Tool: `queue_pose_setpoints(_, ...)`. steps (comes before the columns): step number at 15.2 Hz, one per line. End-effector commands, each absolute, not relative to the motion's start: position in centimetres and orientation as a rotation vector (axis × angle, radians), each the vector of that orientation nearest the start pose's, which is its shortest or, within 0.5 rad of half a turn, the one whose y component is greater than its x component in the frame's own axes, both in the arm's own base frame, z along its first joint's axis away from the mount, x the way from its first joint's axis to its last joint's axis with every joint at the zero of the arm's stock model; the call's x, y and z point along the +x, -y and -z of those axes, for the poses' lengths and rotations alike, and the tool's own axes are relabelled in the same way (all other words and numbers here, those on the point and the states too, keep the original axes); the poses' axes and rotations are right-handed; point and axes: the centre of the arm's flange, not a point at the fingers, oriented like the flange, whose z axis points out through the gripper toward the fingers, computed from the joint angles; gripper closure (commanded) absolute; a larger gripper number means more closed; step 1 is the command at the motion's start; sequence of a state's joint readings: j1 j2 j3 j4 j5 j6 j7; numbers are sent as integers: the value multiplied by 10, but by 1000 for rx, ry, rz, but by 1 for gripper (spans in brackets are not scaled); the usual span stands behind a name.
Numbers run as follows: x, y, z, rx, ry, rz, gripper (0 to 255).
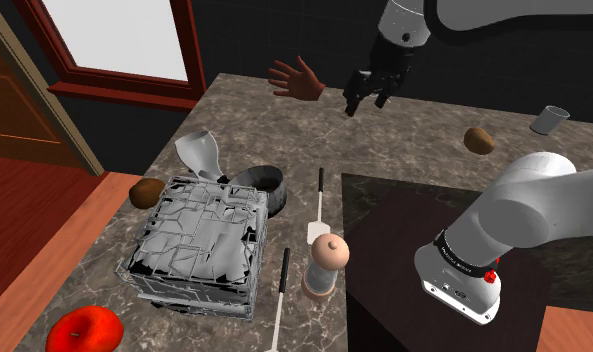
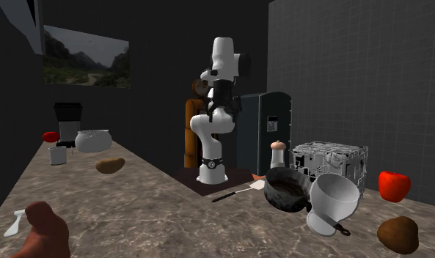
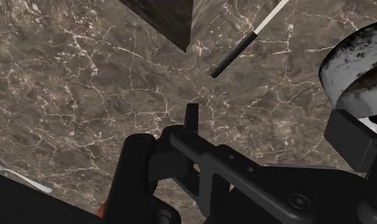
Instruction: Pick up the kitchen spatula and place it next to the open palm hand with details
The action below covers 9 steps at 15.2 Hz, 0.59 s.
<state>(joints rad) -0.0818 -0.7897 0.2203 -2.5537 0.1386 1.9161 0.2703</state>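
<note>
Marbled counter (image 1: 244, 120): gripper (image 1: 369, 104) wide, empty, beside hand (image 1: 297, 80); spatula (image 1: 320, 205), likely light, stiff, lies far from hand; grasp its black handle.

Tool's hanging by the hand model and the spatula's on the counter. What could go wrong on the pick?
1. A similar black-handled utensil lies near the spatula, so the tool could take the wrong one.
2. The spatula's blade lies near the grinder, and the dark pan is close by. A sloppy descent might knock either.
</note>
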Motion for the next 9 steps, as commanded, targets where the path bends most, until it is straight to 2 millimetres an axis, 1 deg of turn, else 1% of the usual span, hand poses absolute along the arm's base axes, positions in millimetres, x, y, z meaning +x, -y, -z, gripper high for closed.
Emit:
queue_pose_setpoints(1,326,-75,-495,-3100,-470,214,0)
queue_pose_setpoints(9,332,-113,-396,-3016,-916,158,0)
